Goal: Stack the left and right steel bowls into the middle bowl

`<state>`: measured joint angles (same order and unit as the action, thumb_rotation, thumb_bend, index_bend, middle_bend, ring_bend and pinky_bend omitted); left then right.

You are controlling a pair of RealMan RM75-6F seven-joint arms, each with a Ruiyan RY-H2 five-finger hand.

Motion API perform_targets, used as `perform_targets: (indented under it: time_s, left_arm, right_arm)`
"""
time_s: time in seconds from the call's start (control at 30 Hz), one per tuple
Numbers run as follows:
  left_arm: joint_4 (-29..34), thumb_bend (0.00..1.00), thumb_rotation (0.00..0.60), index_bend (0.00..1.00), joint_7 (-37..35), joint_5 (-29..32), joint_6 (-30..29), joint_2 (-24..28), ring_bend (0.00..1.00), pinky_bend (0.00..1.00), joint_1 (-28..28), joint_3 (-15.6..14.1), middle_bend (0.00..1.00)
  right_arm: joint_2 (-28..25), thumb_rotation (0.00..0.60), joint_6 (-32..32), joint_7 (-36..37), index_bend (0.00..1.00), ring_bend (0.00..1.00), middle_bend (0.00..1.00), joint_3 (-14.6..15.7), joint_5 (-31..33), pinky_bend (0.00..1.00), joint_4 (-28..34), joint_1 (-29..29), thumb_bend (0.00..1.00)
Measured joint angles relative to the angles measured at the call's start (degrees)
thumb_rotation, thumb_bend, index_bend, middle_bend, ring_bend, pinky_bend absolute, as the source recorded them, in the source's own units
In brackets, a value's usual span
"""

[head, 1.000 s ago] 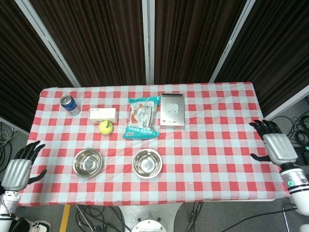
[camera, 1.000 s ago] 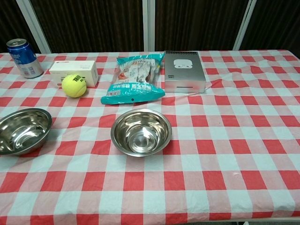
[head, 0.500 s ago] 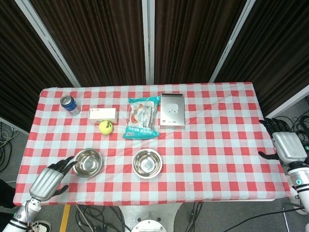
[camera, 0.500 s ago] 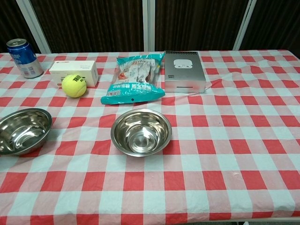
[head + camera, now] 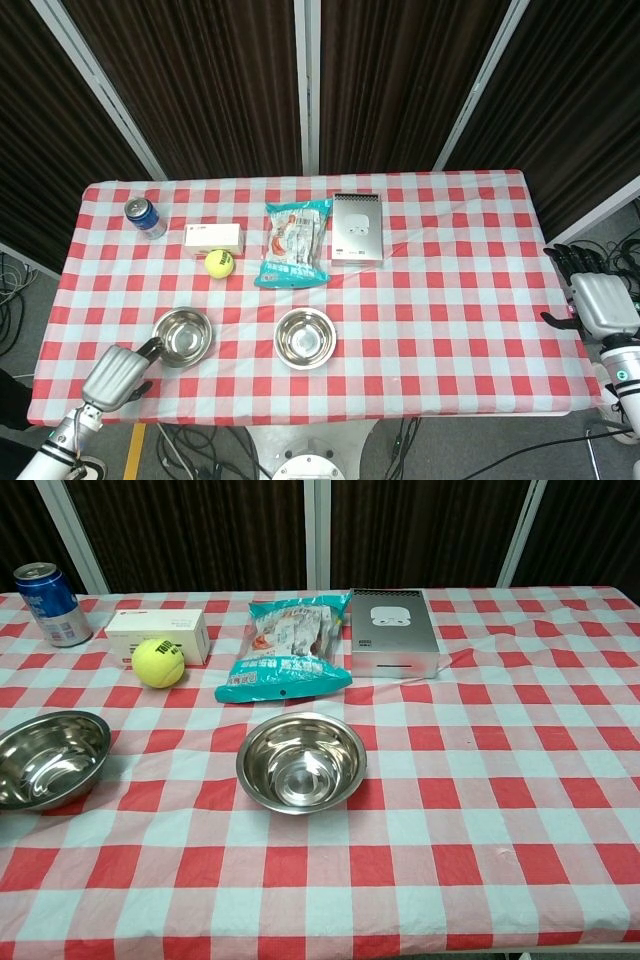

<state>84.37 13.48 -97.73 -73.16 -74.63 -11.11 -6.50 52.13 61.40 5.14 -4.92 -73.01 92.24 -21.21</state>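
Note:
Two steel bowls stand upright on the checked tablecloth near the front edge. The left bowl (image 5: 182, 337) (image 5: 45, 760) is empty, and so is the middle bowl (image 5: 305, 338) (image 5: 300, 763). In the head view my left hand (image 5: 115, 375) hovers at the table's front left corner, a fingertip reaching close to the left bowl's near-left rim; it holds nothing. My right hand (image 5: 600, 300) hangs beyond the table's right edge, fingers stretched out and empty. Neither hand shows in the chest view.
Along the back stand a blue can (image 5: 146, 217), a white box (image 5: 213, 237), a tennis ball (image 5: 219, 263), a teal snack bag (image 5: 296, 243) and a silver box (image 5: 357, 229). The table's front edge (image 5: 300, 418) runs just below the bowls.
My left hand has moved right from beside the table to the left bowl's rim. My right hand has drifted further right, away from the table. The bowls have not moved.

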Motion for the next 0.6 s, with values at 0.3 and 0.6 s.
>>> perform_targets:
  time_s: [0.3, 0.6]
  left_arm:
    - [-2.7, 0.27, 0.600, 0.42, 0.5, 1.5, 1.8, -2.8, 0.92, 0.92, -0.9, 0.3, 0.41]
    - [-4.8, 0.28, 0.600, 0.43, 0.0, 2.4, 3.3, -5.2, 0.93, 0.92, -2.5, 1.1, 0.42]
  right_arm:
    - [0.6, 0.600, -1.3, 0.2, 0.09, 0.00, 0.06, -0.5, 0.2, 0.00, -0.9, -0.3, 0.10]
    - [0.8, 0.600, -2.0, 0.7, 0.09, 0.00, 0.06, -0.9, 0.4, 0.00, -1.7, -0.3, 0.10]
